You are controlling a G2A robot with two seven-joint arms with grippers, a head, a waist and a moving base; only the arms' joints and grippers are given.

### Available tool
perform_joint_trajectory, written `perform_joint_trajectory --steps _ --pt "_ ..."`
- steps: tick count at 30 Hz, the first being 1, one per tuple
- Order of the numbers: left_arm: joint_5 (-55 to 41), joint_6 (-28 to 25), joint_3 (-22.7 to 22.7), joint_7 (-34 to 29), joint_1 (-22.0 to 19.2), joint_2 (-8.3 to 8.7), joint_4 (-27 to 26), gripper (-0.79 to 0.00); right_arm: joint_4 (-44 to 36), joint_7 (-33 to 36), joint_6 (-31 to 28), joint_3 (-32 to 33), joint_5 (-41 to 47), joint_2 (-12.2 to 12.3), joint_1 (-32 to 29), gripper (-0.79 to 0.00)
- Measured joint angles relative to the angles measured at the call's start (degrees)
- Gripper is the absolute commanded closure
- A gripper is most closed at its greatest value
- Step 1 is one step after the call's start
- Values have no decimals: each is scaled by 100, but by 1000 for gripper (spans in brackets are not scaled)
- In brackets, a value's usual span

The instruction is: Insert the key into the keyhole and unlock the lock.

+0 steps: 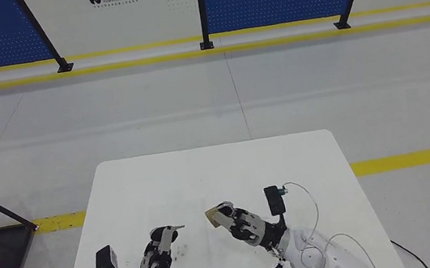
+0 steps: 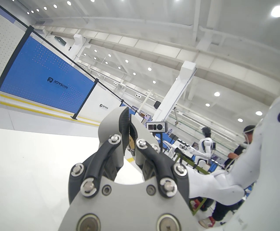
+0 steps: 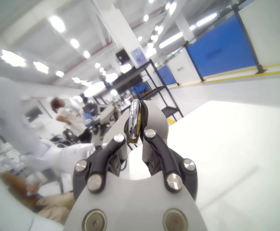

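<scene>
Over the near part of a white table [image 1: 203,168], the right gripper [image 3: 140,107] is clamped on a small padlock [image 3: 133,122]. The lock has a brass-coloured body and a shiny chrome shackle that rises between the ribbed black pads. Just beside it but not touching, the left gripper [image 2: 128,116] is pinched tight on the key [image 2: 131,142], of which a small brass-coloured part shows deep between its pads. From above, a thin pale tip of the key pokes out toward the lock.
</scene>
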Motion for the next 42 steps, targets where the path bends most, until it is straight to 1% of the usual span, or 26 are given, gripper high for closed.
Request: perform_joint_trajectory --steps 13,15,18,22,25,29,31,34,42 --pt "33 5 -7 5 5 1 -4 0 -5 6 35 2 1 1 -1 0" --pt "19 11 2 -9 -2 0 -6 0 -50 -14 116 -16 76 -10 -24 0" --pt "-285 -13 156 -117 -72 -25 -15 0 -68 -134 186 -62 343 -42 -72 0" --pt "-852 -346 574 -32 -190 -93 175 0 -56 -456 146 -219 572 -122 -114 0" --pt "-954 -523 852 291 -291 -168 336 0 11 -642 2 -348 777 -183 -116 0" --pt "-996 -801 1174 737 -442 -272 555 0 76 -856 -27 -449 846 -257 -113 0" --pt "-871 -710 1269 970 -525 -332 606 0 105 -940 -10 -493 802 -292 -119 0" --pt "-619 -514 1441 1153 -572 -417 586 0 123 -1043 45 -526 708 -333 -125 0" --pt "-385 -245 1712 1421 -672 -569 637 0 125 -1044 46 -529 699 -335 -125 0"
